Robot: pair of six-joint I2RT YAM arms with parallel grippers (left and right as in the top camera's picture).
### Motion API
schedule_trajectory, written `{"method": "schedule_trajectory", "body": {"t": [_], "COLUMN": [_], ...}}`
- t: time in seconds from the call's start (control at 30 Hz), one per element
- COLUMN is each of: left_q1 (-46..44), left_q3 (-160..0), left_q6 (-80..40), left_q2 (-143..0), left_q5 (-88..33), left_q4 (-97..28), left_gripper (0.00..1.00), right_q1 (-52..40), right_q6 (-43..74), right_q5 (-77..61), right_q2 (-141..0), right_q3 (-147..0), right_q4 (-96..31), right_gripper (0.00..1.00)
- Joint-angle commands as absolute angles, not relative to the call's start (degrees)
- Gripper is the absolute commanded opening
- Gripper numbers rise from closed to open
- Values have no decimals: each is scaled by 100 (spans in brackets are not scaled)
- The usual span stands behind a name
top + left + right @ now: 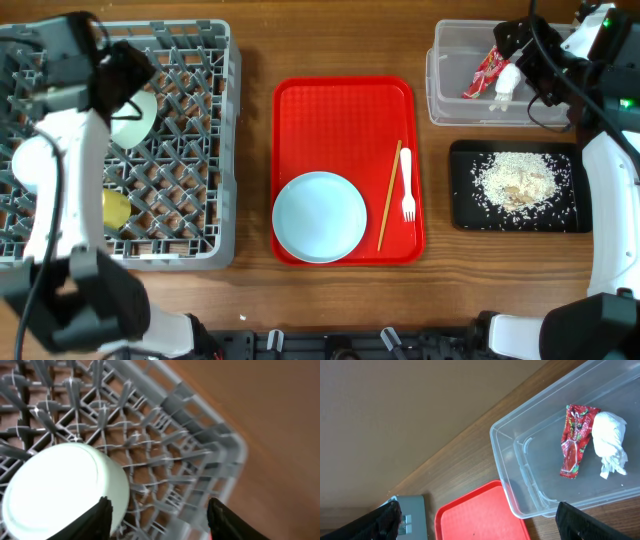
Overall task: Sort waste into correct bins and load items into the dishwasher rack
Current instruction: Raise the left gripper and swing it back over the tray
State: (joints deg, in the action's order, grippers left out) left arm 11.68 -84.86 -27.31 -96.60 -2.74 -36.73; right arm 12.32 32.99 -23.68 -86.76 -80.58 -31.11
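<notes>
Overhead view of a wooden table (250, 40). At nine o'clock, the grey dishwasher rack (200, 200) holds a mint-green bowl (138, 118) and, toward seven o'clock, a small yellow cup (115, 208). The left tool (159, 505) hangs over the rack, its jaws apart and gripping nothing, with the bowl just beside one finger. At one o'clock, the clear tub (445, 95) contains the red wrapper (487, 72) and the white napkin (505, 85). The right tool (477, 510) hovers above it, spread wide and empty. At three o'clock, the black tray (465, 215) carries the rice scraps (520, 182). The waste looks sorted. On the central red serving tray (330, 110), the pale blue plate (320, 216), chopstick (389, 195) and white fork (407, 185) are left to load. A light blue bowl can be made out at the rack's left.
</notes>
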Motion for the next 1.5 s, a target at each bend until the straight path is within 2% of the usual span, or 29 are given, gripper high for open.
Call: {"method": "schedule_trajectory", "body": {"t": [0.0, 0.2, 0.33, 0.43, 0.5, 0.63, 0.67, 0.7, 0.77, 0.87, 0.93, 0.97, 1.03, 1.1, 1.2, 1.27, 1.37, 1.47], "left_q1": [1114, 1299, 1509, 1590, 1592, 1592, 1592, 1588, 1588, 1588, 1588, 1570, 1428, 1059, -49, -1013, -2300, -3210], "left_q3": [-8512, -8512, -8512, -8514, -8514, -8514, -8514, -8514, -8514, -8514, -8514, -8514, -8514, -8512, -8512, -8512, -8512, -8512], "left_q6": [-2722, -2720, -2727, -2724, -2720, -2718, -2718, -2720, -2724, -2724, -2703, -2473, -2014, -1852, -1837, -1872, -2414, -2659], "left_q2": [-10210, -10600, -10621, -10545, -10372, -9887, -9778, -9682, -9524, -9380, -9303, -9282, -9284, -9284, -9292, -9295, -9413, -9612], "left_q5": [408, 613, 607, 403, 32, -1090, -1328, -1516, -1868, -2084, -2727, -3520, -4788, -5323, -4976, -3675, -1549, -792], "left_q4": [-3544, -3752, -4115, -4342, -4434, -4619, -4663, -4696, -4737, -4740, -4737, -4722, -4731, -4777, -4775, -4766, -4766, -4737], "left_gripper": [58, 64, 62, 48, 31, 14, 8, 4, 4, 15, 37, 58, 74, 80, 83, 91, 94, 97], "right_q1": [1245, 1245, 1245, 1245, 1245, 1245, 1245, 1245, 1245, 1245, 1245, 1245, 1245, 1245, 1245, 1245, 1245, 1245], "right_q6": [3321, 3321, 3321, 3321, 3319, 3319, 3319, 3319, 3319, 3321, 3321, 3321, 3319, 3319, 3321, 3319, 3319, 3321], "right_q5": [-2303, -2303, -2303, -2303, -2303, -2303, -2303, -2303, -2303, -2303, -2303, -2303, -2303, -2303, -2303, -2303, -2303, -2303], "right_q2": [-8584, -8584, -8584, -8584, -8584, -8584, -8584, -8584, -8584, -8584, -8584, -8584, -8584, -8584, -8584, -8584, -8584, -8584], "right_q3": [-8062, -8062, -8062, -8062, -8062, -8062, -8062, -8062, -8062, -8062, -8062, -8062, -8062, -8062, -8062, -8062, -8062, -8062], "right_q4": [-3096, -3096, -3096, -3096, -3096, -3096, -3096, -3096, -3096, -3096, -3096, -3096, -3096, -3096, -3096, -3096, -3096, -3096], "right_gripper": [100, 100, 99, 100, 100, 100, 100, 100, 100, 100, 100, 100, 100, 100, 100, 100, 100, 100]}}
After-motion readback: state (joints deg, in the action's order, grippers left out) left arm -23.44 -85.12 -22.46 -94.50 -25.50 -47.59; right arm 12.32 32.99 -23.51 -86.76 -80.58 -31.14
